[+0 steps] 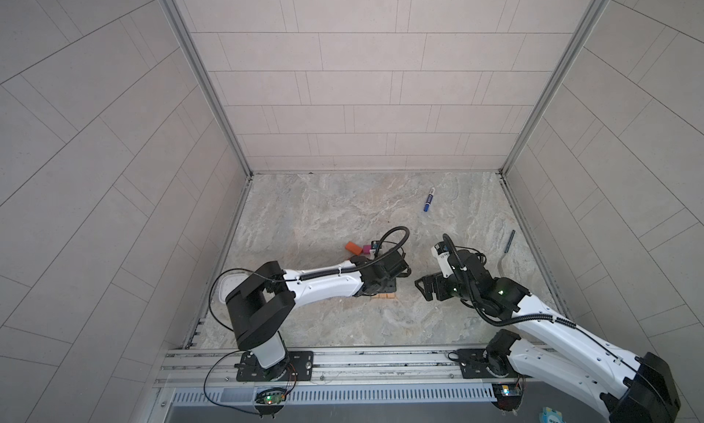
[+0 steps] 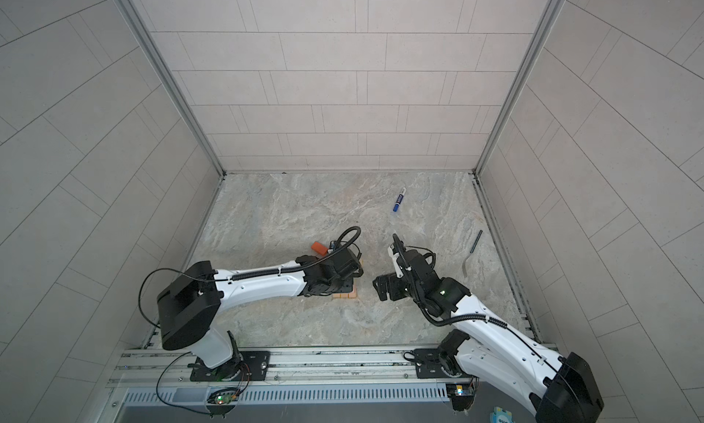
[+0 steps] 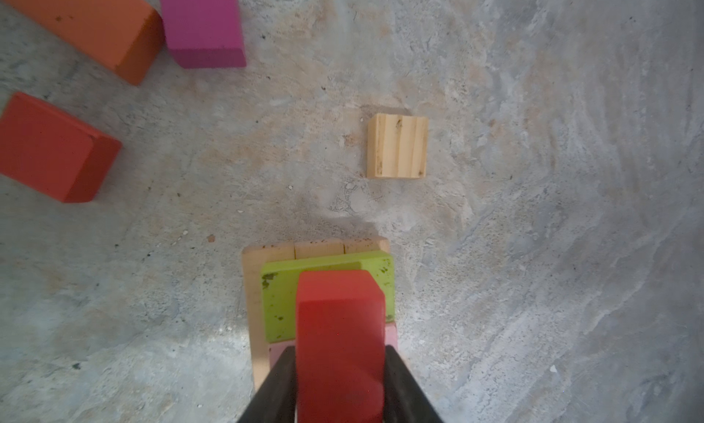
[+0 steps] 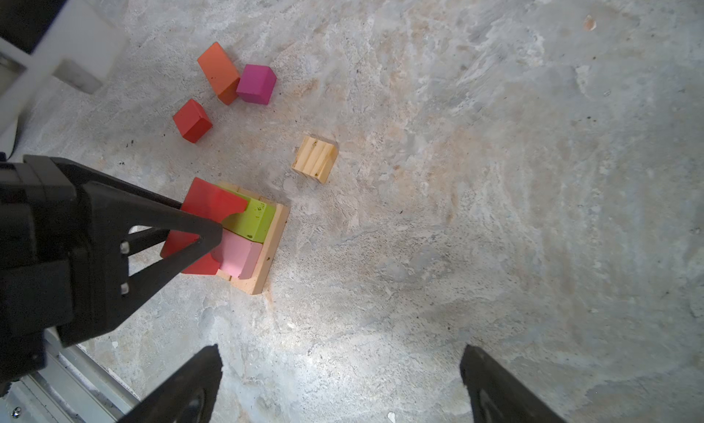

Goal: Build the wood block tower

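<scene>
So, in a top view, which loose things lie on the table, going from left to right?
orange brick → magenta cube → blue marker pen → dark slim tool. The tower is mostly hidden, so I leave it out.

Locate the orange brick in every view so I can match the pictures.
Top view: orange brick mid-table, just beyond the left arm.
Top view: same spot.
Left wrist: partly cropped, near the red cube.
Right wrist: whole, near the red cube.
Shared landmark: magenta cube beside it.
</scene>
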Controlling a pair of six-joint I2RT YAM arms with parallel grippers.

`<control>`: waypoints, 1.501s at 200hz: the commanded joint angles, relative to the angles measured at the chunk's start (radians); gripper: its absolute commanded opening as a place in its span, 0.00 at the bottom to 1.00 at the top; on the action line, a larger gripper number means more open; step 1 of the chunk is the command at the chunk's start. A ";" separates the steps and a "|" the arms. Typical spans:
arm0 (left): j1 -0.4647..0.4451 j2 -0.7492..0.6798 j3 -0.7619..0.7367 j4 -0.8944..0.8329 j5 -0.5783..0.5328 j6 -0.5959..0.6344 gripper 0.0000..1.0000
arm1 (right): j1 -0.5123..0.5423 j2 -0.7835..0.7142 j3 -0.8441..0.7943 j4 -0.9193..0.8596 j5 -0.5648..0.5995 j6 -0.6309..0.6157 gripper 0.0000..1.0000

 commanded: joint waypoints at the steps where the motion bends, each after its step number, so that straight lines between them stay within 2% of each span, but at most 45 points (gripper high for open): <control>1: -0.005 0.002 0.023 -0.030 -0.023 0.014 0.43 | -0.006 -0.012 -0.015 -0.024 -0.006 -0.001 0.99; 30: -0.004 0.002 0.029 -0.030 -0.016 0.018 0.45 | -0.006 -0.012 -0.015 -0.026 -0.008 -0.002 0.99; 82: -0.005 -0.072 0.056 -0.059 0.011 0.037 0.54 | -0.007 -0.006 -0.002 -0.031 -0.010 0.004 0.99; 149: 0.026 -0.283 0.099 -0.237 -0.104 0.135 0.85 | -0.005 0.051 0.103 -0.091 0.010 0.029 0.97; 175: 0.105 -0.376 0.087 -0.266 -0.071 0.204 0.88 | 0.001 0.080 0.147 -0.100 0.033 0.067 0.95; 198: 0.210 -0.434 0.056 -0.274 0.034 0.256 0.89 | 0.024 0.115 0.189 -0.107 0.065 0.114 0.91; 205: 0.237 -0.446 0.051 -0.282 0.063 0.305 0.89 | 0.031 0.127 0.201 -0.107 0.073 0.129 0.90; 246: 0.376 -0.479 0.033 -0.348 0.199 0.440 0.89 | 0.108 0.205 0.260 -0.105 0.164 0.205 0.83; 300: 0.542 -0.516 -0.036 -0.357 0.347 0.526 0.89 | 0.222 0.332 0.352 -0.111 0.272 0.300 0.81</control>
